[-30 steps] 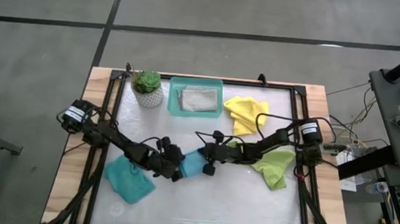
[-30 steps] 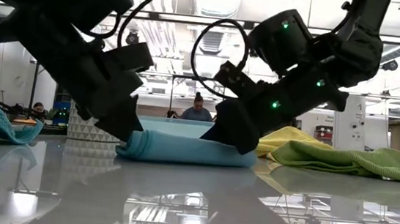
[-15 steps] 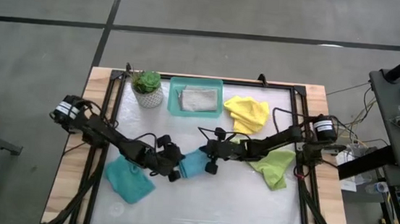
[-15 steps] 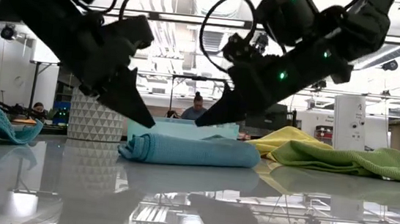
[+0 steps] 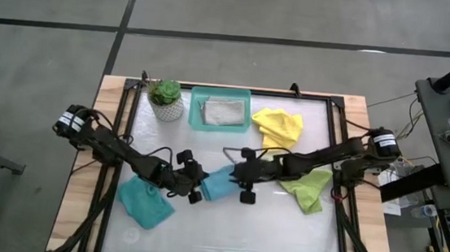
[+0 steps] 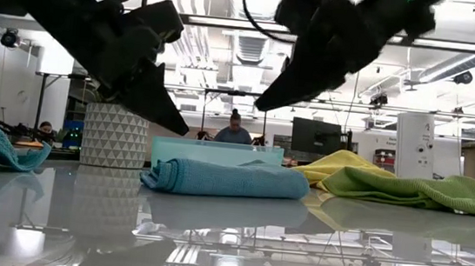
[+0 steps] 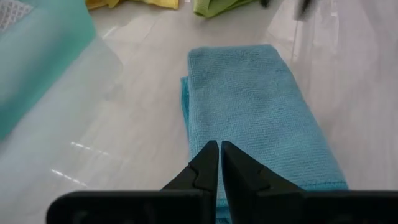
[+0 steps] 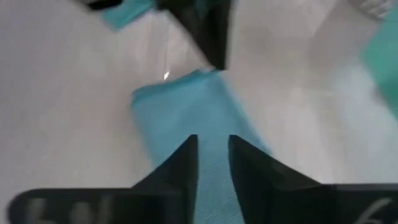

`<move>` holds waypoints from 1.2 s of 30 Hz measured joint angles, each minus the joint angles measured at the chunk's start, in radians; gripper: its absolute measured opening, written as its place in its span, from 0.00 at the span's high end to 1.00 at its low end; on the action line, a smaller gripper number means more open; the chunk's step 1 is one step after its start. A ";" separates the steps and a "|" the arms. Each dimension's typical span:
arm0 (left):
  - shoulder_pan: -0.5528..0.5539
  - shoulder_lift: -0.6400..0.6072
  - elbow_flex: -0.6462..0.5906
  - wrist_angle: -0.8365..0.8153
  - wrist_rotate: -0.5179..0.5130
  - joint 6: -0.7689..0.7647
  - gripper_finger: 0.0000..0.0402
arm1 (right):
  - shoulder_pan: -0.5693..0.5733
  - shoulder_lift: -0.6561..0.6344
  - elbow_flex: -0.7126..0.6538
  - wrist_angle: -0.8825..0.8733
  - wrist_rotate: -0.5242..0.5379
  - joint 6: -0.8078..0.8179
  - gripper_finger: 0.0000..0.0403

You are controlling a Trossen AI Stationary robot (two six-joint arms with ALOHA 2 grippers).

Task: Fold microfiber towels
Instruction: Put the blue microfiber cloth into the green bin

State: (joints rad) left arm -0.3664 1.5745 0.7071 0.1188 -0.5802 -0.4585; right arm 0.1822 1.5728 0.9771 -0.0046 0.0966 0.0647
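Towel first: you have the folded blue towel point(image 5: 217, 183) lying flat on the white table point(image 5: 224, 232), a little nearer the camera side than the teal tray point(image 5: 197, 99), roughly in line with that tray's right half. From overhead its long axis runs on a slant, one short end pointing toward the tray and the right arm, the other toward the left arm; in the low view it reads as a long flat roll point(image 6: 226, 179) lying across the picture in front of the tray. Your left gripper point(image 5: 196, 190) hangs just above the towel's end farther from the tray, clear of the cloth, its 2 fingers point(image 7: 208, 163) pressed together and holding nothing. Your right gripper point(image 5: 244, 183) hangs above the end nearer the tray, also off the cloth; its 2 fingers point(image 8: 186, 160) stand slightly spread with a narrow gap and nothing between them. Inside the tray lies a folded grey towel point(image 5: 223, 111). Just right of the tray sits a yellow towel point(image 5: 278, 127), loose and crumpled; a lime green towel point(image 5: 309, 188) lies farther from the tray on that same side, under the right arm. A 2nd teal-blue towel point(image 5: 146, 201) lies rumpled well to the tray's left and toward the near edge. Just left of the tray stands a potted plant point(image 5: 165, 98). A person point(image 6: 234, 129) shows in the room beyond the tray.
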 joint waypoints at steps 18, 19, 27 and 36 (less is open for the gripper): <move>-0.005 -0.329 -0.001 -0.125 -0.161 0.280 0.98 | 0.095 0.301 0.357 -0.380 0.067 -0.083 0.51; -0.007 -0.358 -0.001 -0.130 -0.161 0.306 0.98 | 0.095 0.317 0.360 -0.379 0.077 -0.087 0.51; -0.010 -0.518 -0.018 -0.127 -0.161 0.415 0.98 | 0.092 0.428 0.414 -0.384 0.208 -0.117 0.51; -0.020 -0.542 -0.071 -0.127 -0.164 0.442 0.98 | 0.082 0.441 0.418 -0.372 0.204 -0.119 0.73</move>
State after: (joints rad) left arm -0.3862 1.0323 0.6356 -0.0079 -0.7441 -0.0169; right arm 0.2645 2.0137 1.3948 -0.3763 0.3010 -0.0546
